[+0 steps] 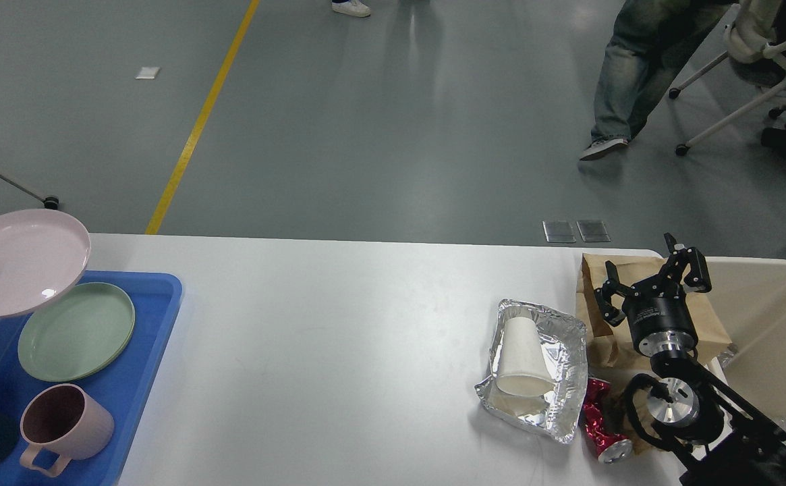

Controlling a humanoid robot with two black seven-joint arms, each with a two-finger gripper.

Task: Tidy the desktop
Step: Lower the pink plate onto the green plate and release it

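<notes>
Two clusters sit on the desktop (339, 324), which fills the lower view: dishes far left, rubbish far right.

Left: pink plate (18, 260) held tilted above the blue tray (163, 290); the left gripper is hidden at the frame edge, so I cannot tell its state. Green plate (75, 331) and pink mug (65, 422) are in the tray.

Right: the right gripper (652, 280), fingers spread wide and empty, hovers over a brown paper bag (602, 270) beside the beige bin (770, 317).

Handling, judged: foil tray (568, 337) is light and crushable, so pinch its rim. Paper cup (524, 358) lying in it is light and soft. Crushed red can (598, 422) is stiff, with sharp folds. The bag is limp; grip a fold.

No legible writing or brand anywhere.
</notes>
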